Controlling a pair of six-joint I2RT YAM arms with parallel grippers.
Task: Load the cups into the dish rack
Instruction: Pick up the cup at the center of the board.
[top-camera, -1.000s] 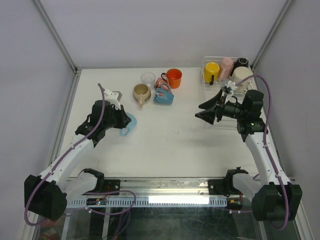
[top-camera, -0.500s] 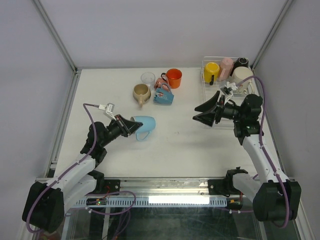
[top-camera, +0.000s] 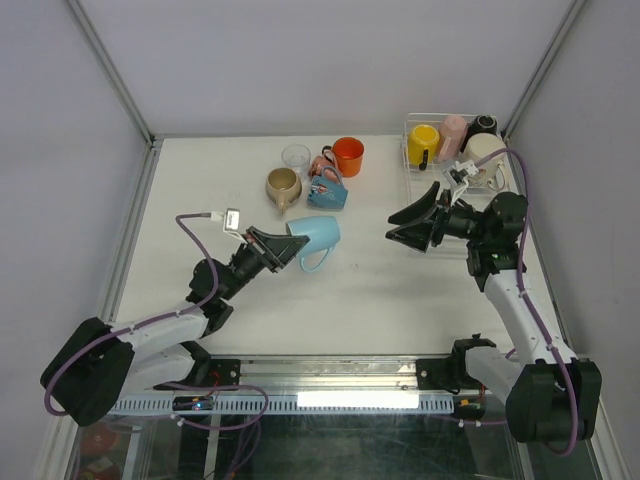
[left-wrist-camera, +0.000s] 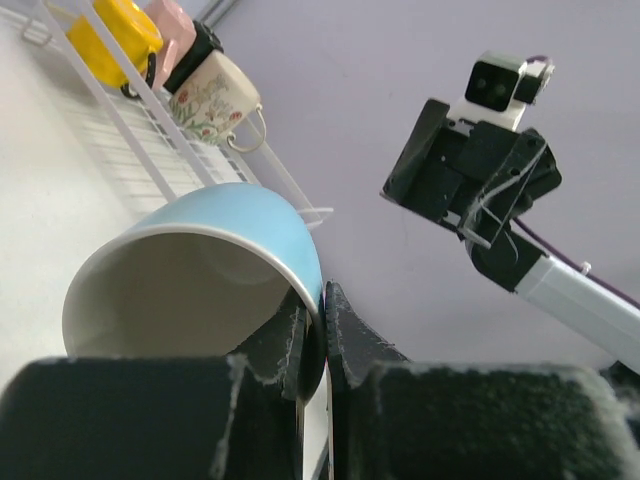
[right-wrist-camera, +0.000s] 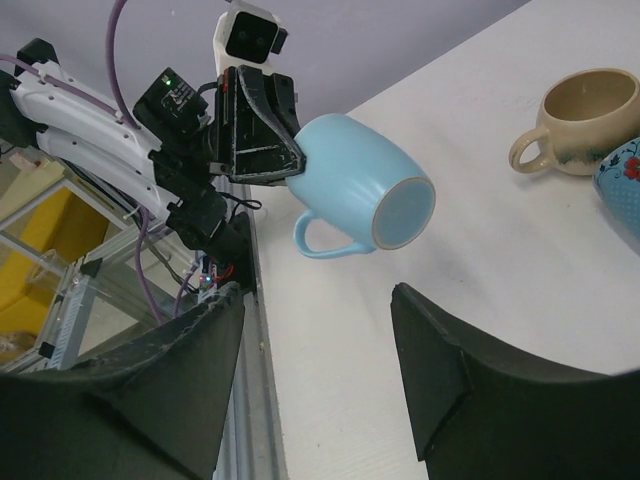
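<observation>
Mug (top-camera: 318, 232) light blue, glossy, one handle, tipped sideways.

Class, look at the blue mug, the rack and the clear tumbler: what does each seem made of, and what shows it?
The blue mug: probably glazed ceramic; thick wall, smooth glossy skin.
The rack: thin pale bars, coated wire or plastic, unclear which.
The tumbler: see-through, so glass or clear plastic.
</observation>
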